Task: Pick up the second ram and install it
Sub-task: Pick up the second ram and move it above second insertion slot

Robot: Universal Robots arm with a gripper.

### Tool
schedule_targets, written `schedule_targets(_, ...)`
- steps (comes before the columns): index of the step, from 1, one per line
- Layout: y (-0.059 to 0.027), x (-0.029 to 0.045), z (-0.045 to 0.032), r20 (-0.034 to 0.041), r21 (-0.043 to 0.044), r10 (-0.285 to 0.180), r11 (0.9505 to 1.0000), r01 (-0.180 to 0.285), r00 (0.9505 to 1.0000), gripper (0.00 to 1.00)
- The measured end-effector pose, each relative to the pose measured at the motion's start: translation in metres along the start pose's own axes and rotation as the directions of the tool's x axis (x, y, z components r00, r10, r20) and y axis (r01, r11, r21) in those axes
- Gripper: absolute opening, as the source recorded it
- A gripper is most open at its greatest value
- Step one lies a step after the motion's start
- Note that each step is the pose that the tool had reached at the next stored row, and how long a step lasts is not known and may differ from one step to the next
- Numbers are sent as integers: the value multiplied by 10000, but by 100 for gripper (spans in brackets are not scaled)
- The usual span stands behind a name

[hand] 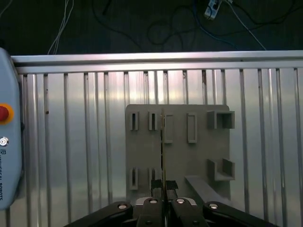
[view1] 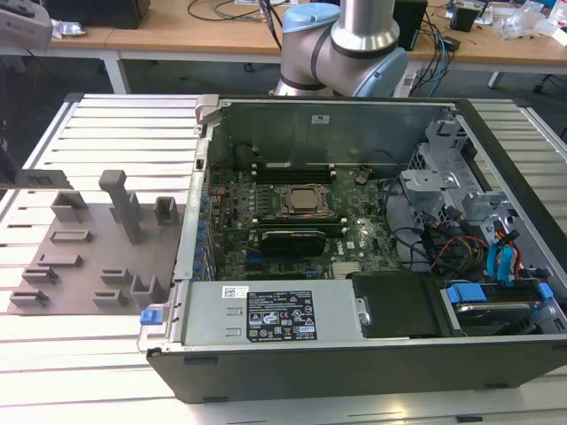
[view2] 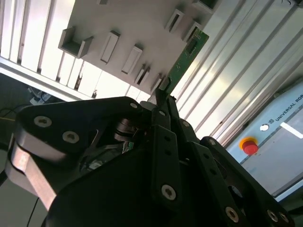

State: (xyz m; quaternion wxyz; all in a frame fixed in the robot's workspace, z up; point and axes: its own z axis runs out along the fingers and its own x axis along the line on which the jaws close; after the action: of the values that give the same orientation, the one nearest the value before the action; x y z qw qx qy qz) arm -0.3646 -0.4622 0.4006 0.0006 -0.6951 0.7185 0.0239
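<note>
while gripper [view2: 162, 94] clamps second ram [view2: 187, 59] | grey slotted plate [hand: 180, 161] behind (ribbed table [hand: 71, 142])

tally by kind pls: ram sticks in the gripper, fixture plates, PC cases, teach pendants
second ram, clamped in the gripper: 1
grey fixture plate: 1
open PC case: 1
teach pendant: 1
Total: 4

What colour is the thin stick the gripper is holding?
Green. The second ram, held in the gripper, shows best in the second wrist view.
</note>
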Motion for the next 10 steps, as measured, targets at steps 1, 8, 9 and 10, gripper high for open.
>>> schedule_targets(1,1,-1,-33,0,1,0,10000,0,10000,13)
schedule_targets(8,11,-10,-301,2,2,0,10000,0,10000,13)
schedule_targets(9,10,-10,-303,1,2,0,10000,0,10000,13)
schedule_targets(10,10,-10,-305,0,0,0,10000,0,10000,13)
